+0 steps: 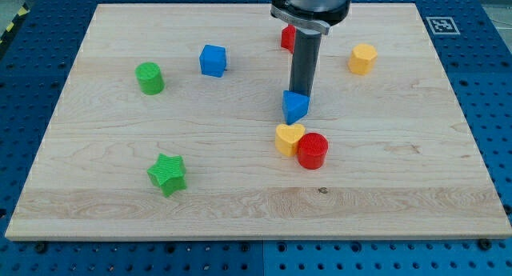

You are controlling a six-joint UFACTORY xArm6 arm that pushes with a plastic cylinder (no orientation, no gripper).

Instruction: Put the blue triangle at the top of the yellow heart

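Note:
The blue triangle (294, 107) sits just above the yellow heart (289, 138), a small gap between them. My tip (302, 94) stands right behind the triangle's upper right side, touching it. The red cylinder (313, 150) touches the heart's lower right side.
A red star (287, 38) is partly hidden behind the rod. A yellow hexagon block (362, 58) lies at the upper right. A blue cube (213, 60) and a green cylinder (149, 78) are at the upper left. A green star (168, 174) lies at the lower left.

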